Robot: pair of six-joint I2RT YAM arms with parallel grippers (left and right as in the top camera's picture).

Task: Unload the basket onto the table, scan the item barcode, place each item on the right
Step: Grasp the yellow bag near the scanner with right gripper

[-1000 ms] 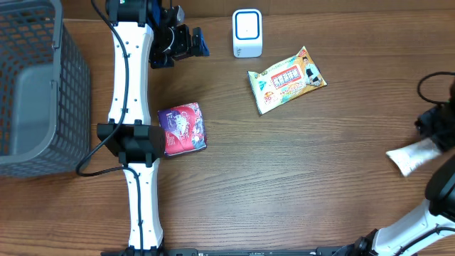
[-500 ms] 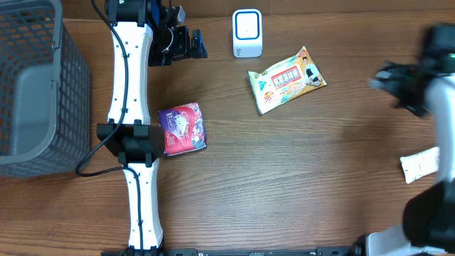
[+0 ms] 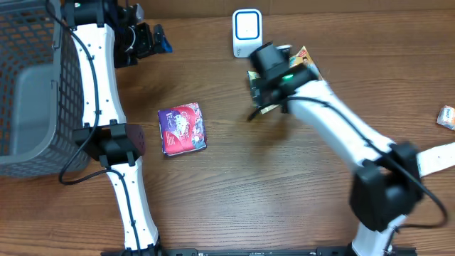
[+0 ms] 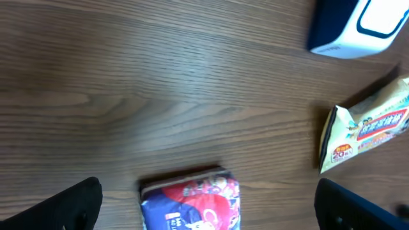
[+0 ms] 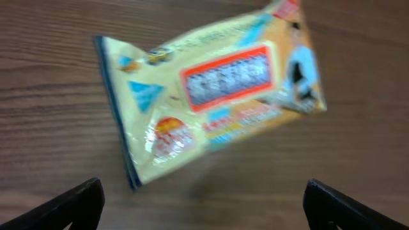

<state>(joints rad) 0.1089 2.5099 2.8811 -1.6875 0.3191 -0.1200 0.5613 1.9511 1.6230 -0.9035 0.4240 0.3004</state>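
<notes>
From overhead, the right gripper (image 3: 267, 99) reaches across the table (image 3: 234, 199) and hangs over the yellow packet (image 3: 307, 62), hiding most of it. The packet lies near the white scanner (image 3: 247, 33). The left gripper (image 3: 146, 40) sits at the far left beside the grey basket (image 3: 28, 92), well apart from the red packet (image 3: 183, 128) lying flat mid-table.

In the left wrist view, its fingers (image 4: 70, 206) stand spread wide at the lower corners, holding nothing, with the red packet on the wood below.

In the right wrist view, the fingertips (image 5: 73, 207) are spread just as wide and grip nothing. The yellow packet lies printed face up and skewed; the picture is blurred, so the claw seems clear of it, though I cannot tell for sure
</notes>
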